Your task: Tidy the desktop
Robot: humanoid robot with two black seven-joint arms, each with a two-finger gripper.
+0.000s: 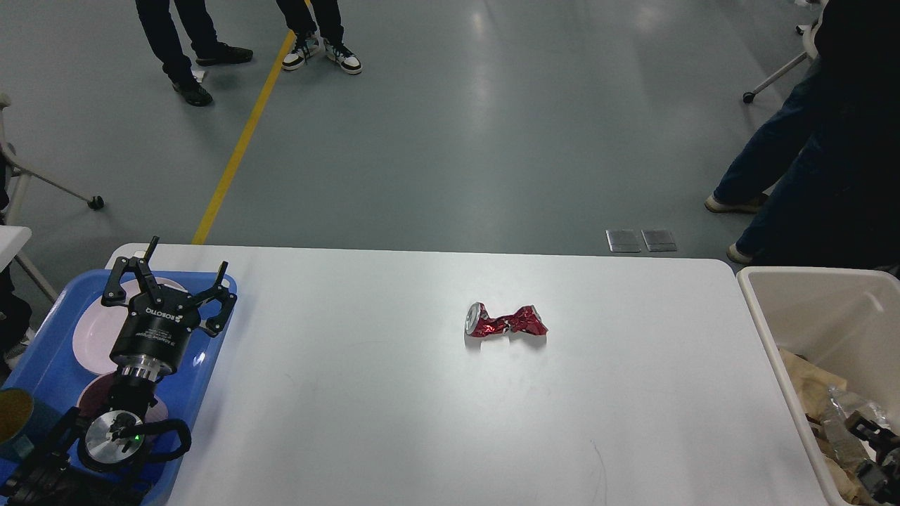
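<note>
The big white flat desktop (365, 393) fills the middle. Only one piece of trash lies on it, a squashed red metal can (506, 321), near the middle. A beige plastic bin (763, 309) with crumpled trash stands just beside the right edge. My left gripper (169, 284) hangs wide and empty over the blue plastic tray (49, 365) of plates. I think the can must go into the bin next.

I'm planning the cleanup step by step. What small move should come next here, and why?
Probably swing the right gripper, low over the beige bin, left toward the crushed red can. The can is the only loose item on the desktop, and the bin already holds trash. The left gripper is open over the blue tray, farther from the bin.
</note>
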